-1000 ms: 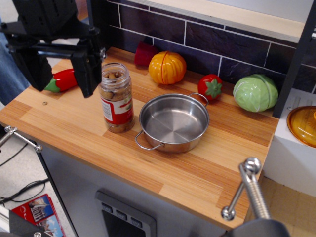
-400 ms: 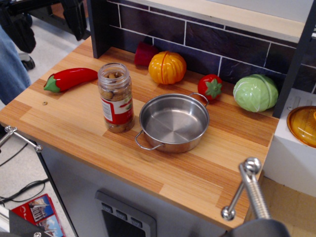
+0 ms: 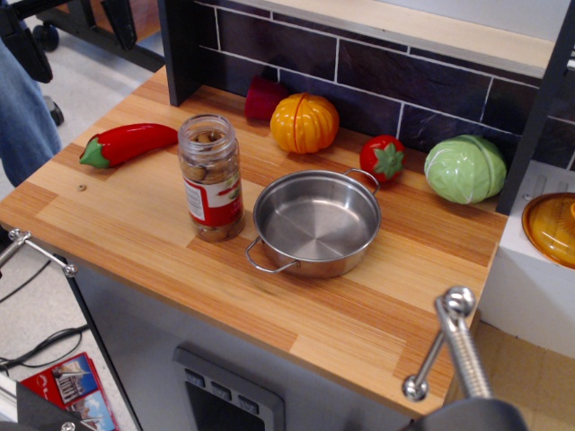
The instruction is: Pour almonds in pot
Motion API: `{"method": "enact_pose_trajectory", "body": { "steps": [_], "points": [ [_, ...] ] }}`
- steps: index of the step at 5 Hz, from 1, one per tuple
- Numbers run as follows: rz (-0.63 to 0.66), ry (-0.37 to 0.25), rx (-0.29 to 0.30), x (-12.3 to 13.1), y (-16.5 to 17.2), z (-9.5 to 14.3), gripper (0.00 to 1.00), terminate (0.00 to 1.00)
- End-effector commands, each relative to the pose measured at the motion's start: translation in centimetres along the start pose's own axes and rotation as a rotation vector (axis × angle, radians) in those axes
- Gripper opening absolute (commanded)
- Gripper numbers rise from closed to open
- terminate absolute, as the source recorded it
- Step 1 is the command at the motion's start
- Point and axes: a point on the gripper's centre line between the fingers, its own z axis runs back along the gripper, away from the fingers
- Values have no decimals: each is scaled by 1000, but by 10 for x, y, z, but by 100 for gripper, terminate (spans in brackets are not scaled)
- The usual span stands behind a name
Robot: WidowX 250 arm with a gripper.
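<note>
Barely visible top-left — gripper (image 3: 72, 27) (jaws' state unclear), almonds (image 3: 210, 176) upright beside pot (image 3: 316, 222)

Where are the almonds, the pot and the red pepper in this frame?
almonds (image 3: 205, 168): main camera view, nuts seen through the jar's upper wall.
pot (image 3: 314, 222): main camera view, bare inner base.
red pepper (image 3: 133, 141): main camera view, mid-body.

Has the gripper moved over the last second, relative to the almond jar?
Yes. It was beside the almond jar; now it has withdrawn up and left, nearly out of frame, while the jar stays next to the pot.
</note>
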Motion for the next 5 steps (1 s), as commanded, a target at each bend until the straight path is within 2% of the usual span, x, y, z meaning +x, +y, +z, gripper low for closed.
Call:
{"method": "enact_pose_trajectory", "body": {
  "steps": [1, 2, 4, 5],
  "points": [
    [121, 48, -17, 35, 3, 4, 100, 0],
    [141, 85, -22, 42, -5, -13, 100, 0],
    [187, 45, 6, 45, -22, -51, 100, 0],
    [213, 55, 9, 38, -32, -67, 100, 0]
  ]
}}
